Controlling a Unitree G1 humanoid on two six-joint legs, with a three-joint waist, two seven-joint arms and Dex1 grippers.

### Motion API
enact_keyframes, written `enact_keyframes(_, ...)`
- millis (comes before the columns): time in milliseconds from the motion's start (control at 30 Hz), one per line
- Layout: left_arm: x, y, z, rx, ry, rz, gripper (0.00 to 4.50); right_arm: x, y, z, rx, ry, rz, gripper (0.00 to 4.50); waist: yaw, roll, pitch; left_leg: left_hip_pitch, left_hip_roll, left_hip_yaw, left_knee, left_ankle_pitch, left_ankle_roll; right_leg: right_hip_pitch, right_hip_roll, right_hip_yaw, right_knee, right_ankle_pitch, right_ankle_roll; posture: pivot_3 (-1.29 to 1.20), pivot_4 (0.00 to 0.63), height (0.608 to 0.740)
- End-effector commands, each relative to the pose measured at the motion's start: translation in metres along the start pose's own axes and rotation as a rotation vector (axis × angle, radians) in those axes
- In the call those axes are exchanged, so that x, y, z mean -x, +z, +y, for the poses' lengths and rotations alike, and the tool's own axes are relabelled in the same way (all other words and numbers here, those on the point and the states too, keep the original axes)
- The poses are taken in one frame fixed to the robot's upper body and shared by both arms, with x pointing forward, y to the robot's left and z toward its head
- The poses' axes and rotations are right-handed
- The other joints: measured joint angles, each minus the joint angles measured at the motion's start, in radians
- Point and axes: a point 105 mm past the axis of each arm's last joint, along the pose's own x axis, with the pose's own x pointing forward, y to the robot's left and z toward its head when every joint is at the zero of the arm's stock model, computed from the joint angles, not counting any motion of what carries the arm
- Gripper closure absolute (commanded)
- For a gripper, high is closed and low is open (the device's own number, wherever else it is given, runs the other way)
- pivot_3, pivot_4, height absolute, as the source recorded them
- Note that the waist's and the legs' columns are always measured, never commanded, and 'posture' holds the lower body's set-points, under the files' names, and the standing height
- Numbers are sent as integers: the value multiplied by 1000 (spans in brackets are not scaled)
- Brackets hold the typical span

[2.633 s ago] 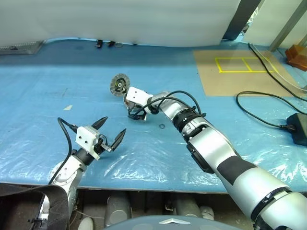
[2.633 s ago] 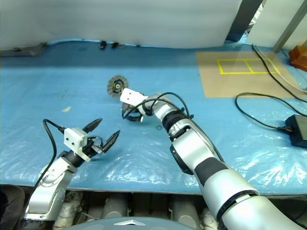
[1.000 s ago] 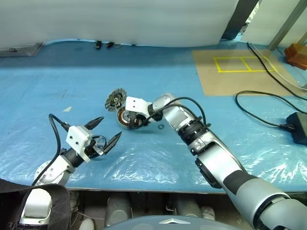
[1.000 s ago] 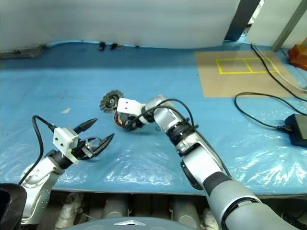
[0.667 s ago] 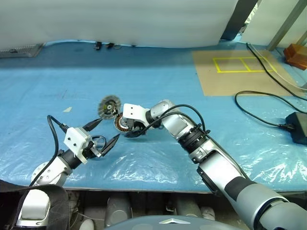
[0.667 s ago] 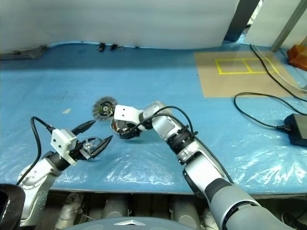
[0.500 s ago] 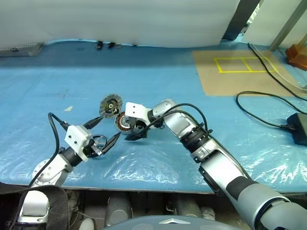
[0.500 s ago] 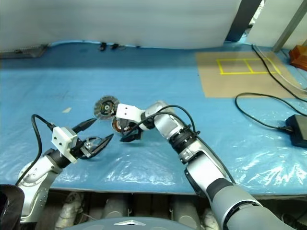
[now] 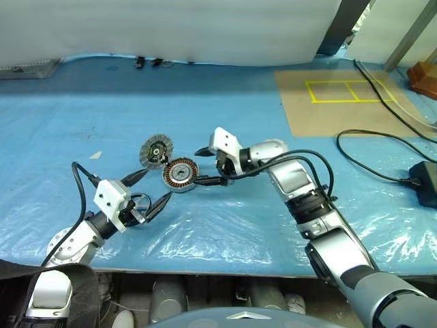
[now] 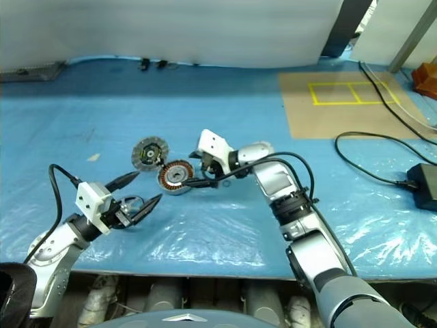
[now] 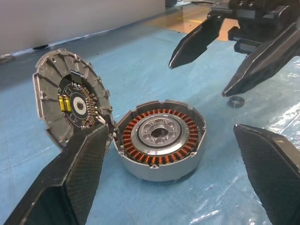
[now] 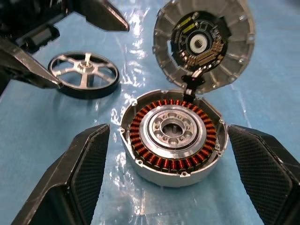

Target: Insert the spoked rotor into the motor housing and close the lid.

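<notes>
Counting one housing (image 12: pixel 172 140), one rotor (image 12: pixel 84 79)

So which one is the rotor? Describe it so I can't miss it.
On the blue sheet, find the left gripper. The rotor lies flat between its fingers. It is a dark ring with silver spokes; the housing beside it has copper windings, and the lid stands tilted.

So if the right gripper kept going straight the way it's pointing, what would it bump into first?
Most likely the motor housing: the open right gripper points at it, a finger either side. Depth is hard to judge.
</notes>
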Motion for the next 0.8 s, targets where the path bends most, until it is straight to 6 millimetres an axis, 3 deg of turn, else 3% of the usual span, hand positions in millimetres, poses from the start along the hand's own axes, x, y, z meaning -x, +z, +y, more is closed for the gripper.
enact_keyframes(33,0,12,-4,-19,-16,-40,0,21,-2,-5,-70,-73,-72,308,1,0,0,0,0,0,0,0,0,0,0,0,0,0,0,0,150,740)
enact_keyframes(133,0,12,-4,-16,-16,-38,0,37,-21,-12,-132,-165,-57,308,1,0,0,0,0,0,0,0,0,1,0,0,0,0,0,0,150,740)
enact_keyframes(333,-2,10,-6,-10,-25,-38,0,53,-60,-1,-103,-191,31,308,-1,0,0,1,0,1,0,0,0,1,0,0,-1,0,0,0,150,740)
enact_keyframes(800,-5,4,-4,-4,-23,-47,0,46,-93,3,-66,-182,148,308,-2,-1,0,1,0,1,0,0,0,1,0,0,-2,0,1,0,150,740)
